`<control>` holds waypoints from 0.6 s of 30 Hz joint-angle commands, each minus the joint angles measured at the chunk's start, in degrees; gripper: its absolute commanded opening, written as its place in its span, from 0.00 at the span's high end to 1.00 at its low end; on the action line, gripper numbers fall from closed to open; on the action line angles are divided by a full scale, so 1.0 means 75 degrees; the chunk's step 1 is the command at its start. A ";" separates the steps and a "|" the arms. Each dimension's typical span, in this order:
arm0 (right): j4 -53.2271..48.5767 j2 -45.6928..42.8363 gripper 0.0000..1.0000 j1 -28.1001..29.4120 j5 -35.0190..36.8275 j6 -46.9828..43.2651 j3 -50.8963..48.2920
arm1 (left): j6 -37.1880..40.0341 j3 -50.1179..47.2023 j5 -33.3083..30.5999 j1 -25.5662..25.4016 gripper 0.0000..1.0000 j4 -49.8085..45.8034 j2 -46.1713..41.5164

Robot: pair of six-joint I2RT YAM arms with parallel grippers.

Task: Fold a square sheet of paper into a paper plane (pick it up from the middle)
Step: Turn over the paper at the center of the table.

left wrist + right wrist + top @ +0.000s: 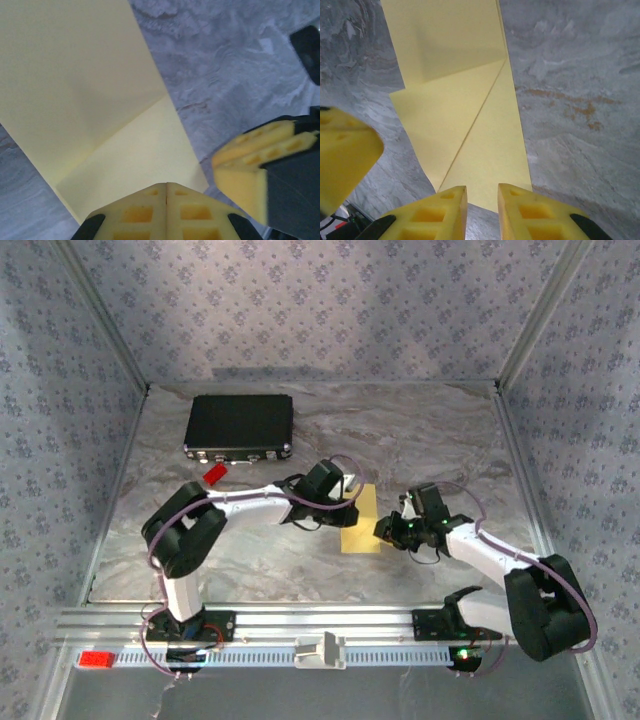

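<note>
tabletop: the tabletop (420, 430) was a grey marbled slab in a metal frame.
room: blue-grey patterned walls (320, 310) closed it in on three sides.
far left: a black case (238, 424) lay flat, with a red brick (213, 474) just beside its near edge.
paper: the pale-yellow paper (362, 525), folded with a diagonal crease, lay mid-tabletop between the arms.
left end effector (166, 200): fingers were pressed together at the paper's edge; whether they pinched it could not be told.
right end effector (482, 200): fingers stood a narrow gap apart, with the paper's edge just ahead.
</note>
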 commanded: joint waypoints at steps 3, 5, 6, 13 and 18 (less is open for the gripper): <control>-0.0254 -0.0091 0.73 0.0253 0.0126 0.0240 -0.0095 | 0.0298 0.0072 0.0031 0.0079 0.97 -0.0379 0.0430; -0.0269 -0.0091 0.72 0.0334 0.0143 0.0308 -0.0101 | 0.0299 0.0031 0.0055 0.0085 0.97 -0.0360 0.0543; -0.0307 -0.0080 0.70 0.0363 0.0178 0.0344 -0.0108 | 0.0292 -0.0010 0.0059 0.0082 0.97 -0.0344 0.0576; -0.0334 0.0060 0.65 0.0524 0.0287 0.0465 -0.0119 | 0.0228 -0.0373 0.0091 0.0073 0.98 -0.0190 0.0650; -0.0127 0.0361 0.63 0.0564 0.0260 0.0492 -0.0031 | 0.0234 -0.0522 0.0082 0.0073 0.99 -0.0159 0.0574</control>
